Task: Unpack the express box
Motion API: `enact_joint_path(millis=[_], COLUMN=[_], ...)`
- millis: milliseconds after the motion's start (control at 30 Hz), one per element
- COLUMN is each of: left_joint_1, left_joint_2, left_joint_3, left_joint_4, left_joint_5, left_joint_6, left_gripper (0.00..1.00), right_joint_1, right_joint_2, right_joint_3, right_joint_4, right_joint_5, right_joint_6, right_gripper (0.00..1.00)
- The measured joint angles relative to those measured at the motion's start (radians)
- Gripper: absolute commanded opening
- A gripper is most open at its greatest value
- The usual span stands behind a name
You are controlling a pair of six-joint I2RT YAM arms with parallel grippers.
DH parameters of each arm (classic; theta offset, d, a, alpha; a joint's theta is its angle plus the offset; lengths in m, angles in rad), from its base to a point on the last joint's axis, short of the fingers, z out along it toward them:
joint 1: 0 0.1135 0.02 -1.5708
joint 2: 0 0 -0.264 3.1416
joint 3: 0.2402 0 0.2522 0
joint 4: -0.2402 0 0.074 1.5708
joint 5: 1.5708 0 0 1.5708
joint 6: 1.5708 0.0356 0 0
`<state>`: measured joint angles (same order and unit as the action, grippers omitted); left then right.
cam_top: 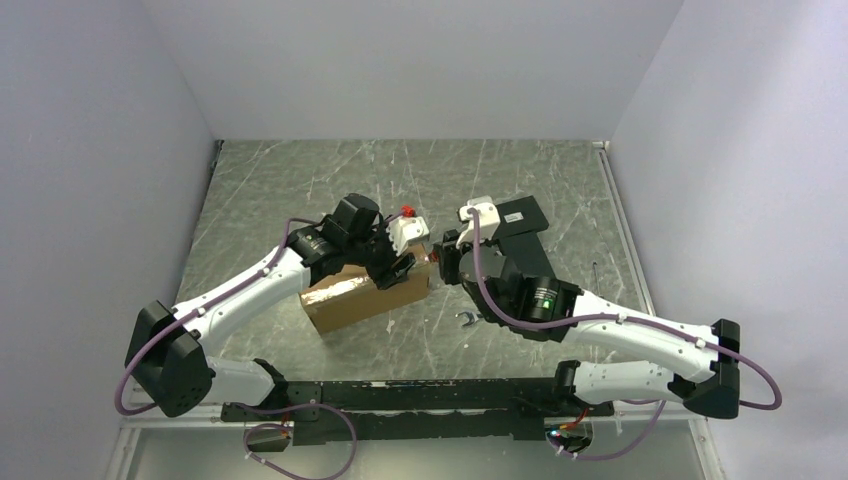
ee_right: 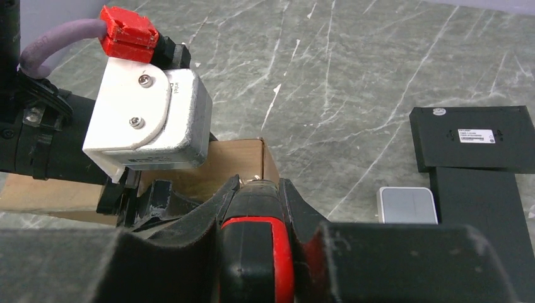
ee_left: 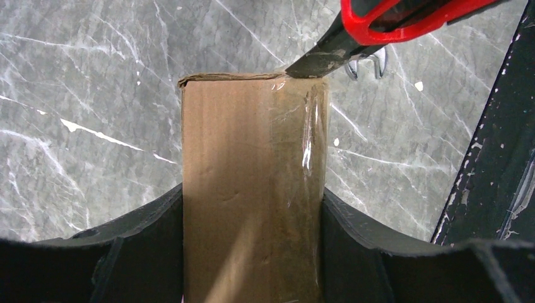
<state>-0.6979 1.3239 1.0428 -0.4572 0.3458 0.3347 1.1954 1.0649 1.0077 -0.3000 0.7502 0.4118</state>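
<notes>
Express box [cam_top: 350, 300]: flat brown cardboard carton, lying a little left of the middle of the grey marbled tabletop [cam_top: 300, 180] and closer to its near edge than its far edge. Lid down, with clear tape [ee_left: 309, 139] running along the top face and over the end; contents cannot be seen. Left gripper [ee_left: 253, 196]: clenched across the width of the carton, one finger [ee_left: 158, 214] pressed to each long side. Right gripper [ee_right: 257, 189]: clamped on the handle of a red-and-black utility knife [ee_left: 404, 16]. The knife's blade [ee_left: 312, 64] meets the taped top edge at the carton's right-hand end, close to a corner. The two grippers stand very near each other over that end, and the left arm's white wrist camera housing [ee_right: 148, 120] hides part of the carton from the right wrist view. Small open-ended wrench [cam_top: 466, 320]: flat on the table just right of the carton, toward the near edge, apart from it. Two black flat boxes [ee_right: 470, 136] [ee_right: 486, 221]: right of centre, end to end and touching or overlapping. Small light-grey square item [ee_right: 407, 205]: just beside the nearer black box. Black mounting rail [cam_top: 420, 395]: along the near edge.
</notes>
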Motion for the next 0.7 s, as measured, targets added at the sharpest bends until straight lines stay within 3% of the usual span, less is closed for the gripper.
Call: enact_joint_path(millis=[500, 700], left_joint_1=[-0.004, -0.008], left_joint_2=[0.002, 0.002], left_joint_3=[0.000, 0.000], left_joint_4=[0.006, 0.006], left_joint_5=[-0.019, -0.031], left_joint_6=[-0.006, -0.007], left_gripper=[0.56, 0.60], right_joint_1=[0.071, 0.068], right_joint_2=[-0.119, -0.180], right_joint_3=[-0.020, 0.066], right_joint_4=[0.064, 0.020], right_joint_5=[0.061, 0.220], right_joint_6=[-0.103, -0.130], right_gripper=[0.00, 0.00])
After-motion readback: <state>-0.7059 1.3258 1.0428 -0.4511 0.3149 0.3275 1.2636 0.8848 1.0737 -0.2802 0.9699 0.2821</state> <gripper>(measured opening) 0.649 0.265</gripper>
